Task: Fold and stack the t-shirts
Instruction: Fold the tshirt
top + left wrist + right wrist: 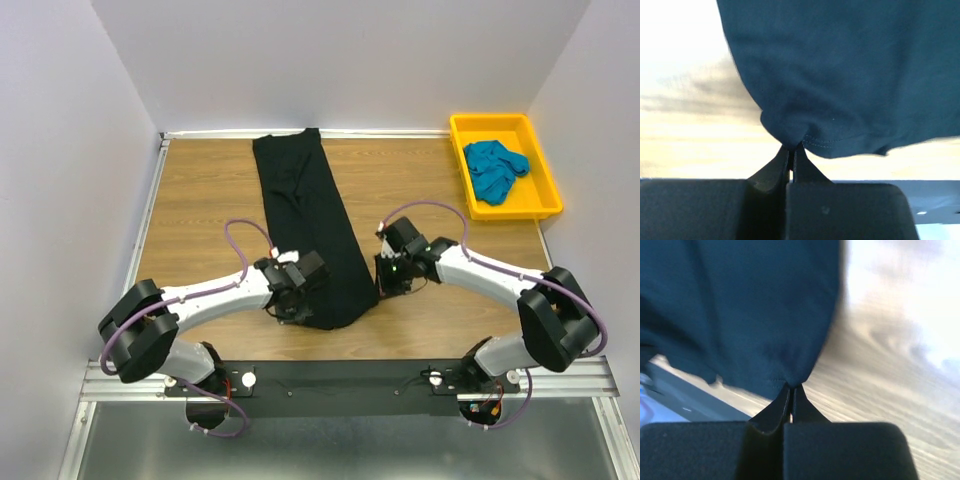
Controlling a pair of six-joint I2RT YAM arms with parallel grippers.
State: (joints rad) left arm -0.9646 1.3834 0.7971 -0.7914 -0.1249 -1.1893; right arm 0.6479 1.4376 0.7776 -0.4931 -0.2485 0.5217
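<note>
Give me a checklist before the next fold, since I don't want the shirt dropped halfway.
1. Left gripper shut on the black t-shirt, near end: ok.
2. Right gripper shut on the same end: ok.
3. All cloth layers caught in both grips: cannot tell.
4. Far end lying flat on the table: ok.
5. Teal t-shirt out of the way, in the yellow tray: ok.
</note>
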